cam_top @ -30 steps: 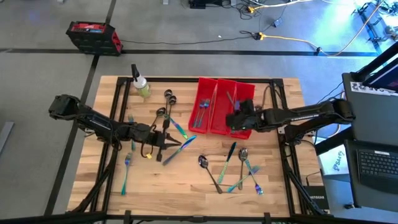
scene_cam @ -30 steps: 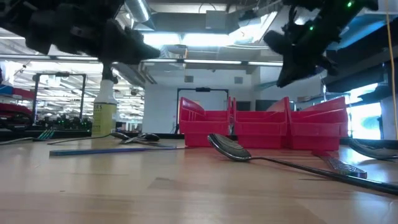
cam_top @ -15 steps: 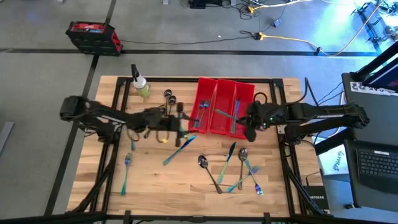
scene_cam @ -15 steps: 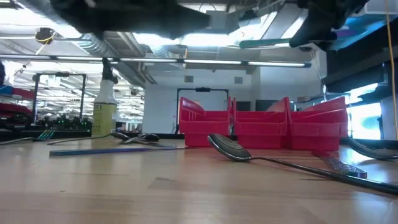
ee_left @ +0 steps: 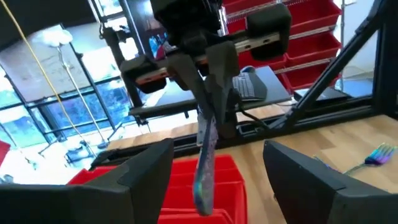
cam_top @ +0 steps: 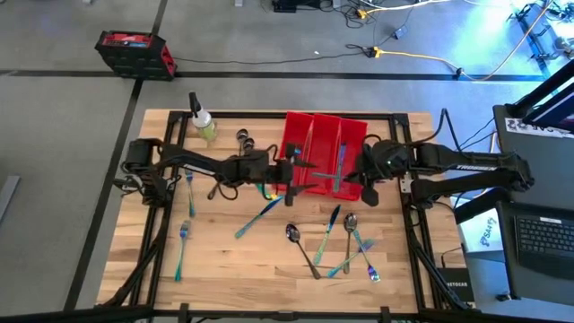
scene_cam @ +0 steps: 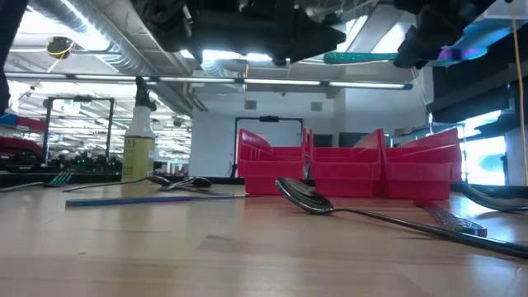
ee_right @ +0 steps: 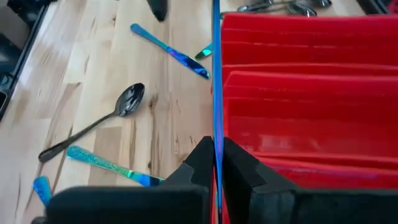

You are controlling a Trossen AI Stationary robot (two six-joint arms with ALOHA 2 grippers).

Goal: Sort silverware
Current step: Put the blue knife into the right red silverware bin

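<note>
Two arms are engaged over the red bins [cam_top: 325, 133], which stand at about twelve o'clock on the surface [cam_top: 233, 260]. The right gripper [ee_right: 215, 163] has its fingers pressed together on a thin iridescent blue utensil [ee_right: 216, 74], blade or handle edge-on, held above the bins' wall; the wrist view does not show which compartment lies under it. The left gripper [cam_top: 289, 169] is at the bins' nine o'clock edge with fingers spread and nothing between them; its wrist view looks across at the other arm's held piece hanging over the red plastic. Some silverware already lies in the bins. Unsorted pieces remain: a knife [cam_top: 260, 215] near centre, a cluster of spoons and forks [cam_top: 345, 242] at five o'clock, two forks [cam_top: 183, 242] at eight o'clock, and dark spoons [cam_top: 244, 139] at eleven o'clock beside a spray bottle [cam_top: 203, 121]. Judgement: the step in hand is a handover in the air, with the open left gripper brought up to the tip of the right arm's piece to take it. Next, the left fingers should close on the held piece; the right fingers should then part, leaving it with the left arm.
</note>
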